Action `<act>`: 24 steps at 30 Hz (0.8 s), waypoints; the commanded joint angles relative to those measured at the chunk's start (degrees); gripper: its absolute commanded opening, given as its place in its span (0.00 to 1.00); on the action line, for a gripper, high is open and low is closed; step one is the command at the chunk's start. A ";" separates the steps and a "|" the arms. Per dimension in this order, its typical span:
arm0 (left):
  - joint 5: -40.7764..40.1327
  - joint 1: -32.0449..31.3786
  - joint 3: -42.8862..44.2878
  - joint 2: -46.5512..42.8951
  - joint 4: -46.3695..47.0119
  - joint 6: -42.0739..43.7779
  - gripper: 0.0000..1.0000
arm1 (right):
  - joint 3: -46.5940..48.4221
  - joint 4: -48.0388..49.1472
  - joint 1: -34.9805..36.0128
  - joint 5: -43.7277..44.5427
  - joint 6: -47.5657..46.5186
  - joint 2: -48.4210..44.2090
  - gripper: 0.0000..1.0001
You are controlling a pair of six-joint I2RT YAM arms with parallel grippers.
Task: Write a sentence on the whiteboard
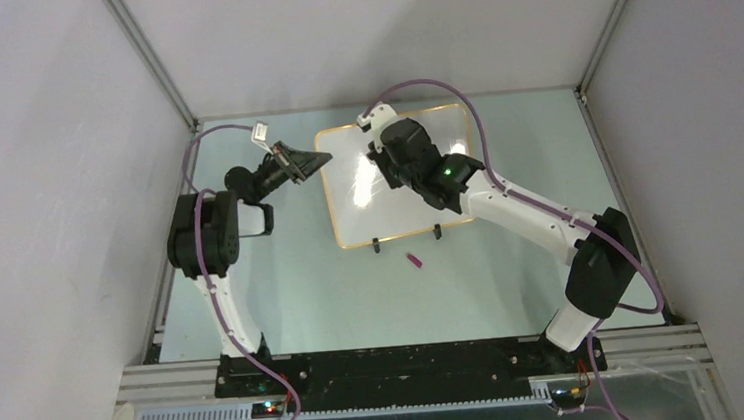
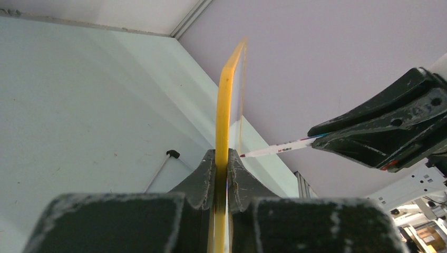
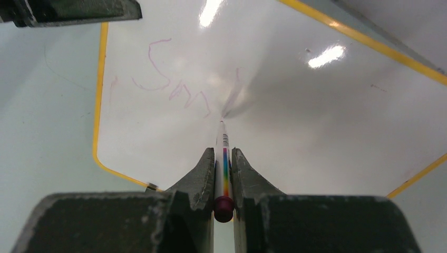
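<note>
The whiteboard (image 1: 368, 205), glossy white with a thin orange-yellow frame, is held up at a tilt in the top view. My left gripper (image 1: 316, 160) is shut on its left edge; the left wrist view shows the yellow frame (image 2: 225, 105) edge-on between the jaws (image 2: 222, 158). My right gripper (image 1: 382, 174) is over the board, shut on a white marker (image 3: 223, 158) with a rainbow stripe and a dark red end. The marker tip rests at the board surface (image 3: 316, 121), just right of faint purple strokes (image 3: 174, 87). The marker also shows in the left wrist view (image 2: 277, 148).
A small purple marker cap (image 1: 415, 260) lies on the table in front of the board. Two black clip feet (image 1: 437, 231) sit on the board's near edge. Grey enclosure walls stand at the left, right and back.
</note>
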 commanded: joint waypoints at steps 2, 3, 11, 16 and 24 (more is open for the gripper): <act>4.57 -1.31 0.32 0.92 1.24 2.97 0.00 | 6.24 -0.74 -0.32 0.17 -1.24 -2.56 0.00; 4.52 -1.29 0.32 0.93 1.20 2.99 0.00 | 6.97 -0.81 -0.51 0.22 -1.40 -2.24 0.00; 4.50 -1.31 0.34 0.94 1.17 2.96 0.00 | 9.52 -1.17 -2.15 -0.03 -1.55 0.40 0.00; 4.47 -1.31 0.35 0.97 1.17 2.98 0.00 | 11.20 -1.23 -3.03 0.18 -1.67 1.80 0.00; 4.46 -1.31 0.43 1.01 1.18 2.86 0.00 | 12.29 -1.50 -4.26 -0.23 -1.66 3.30 0.00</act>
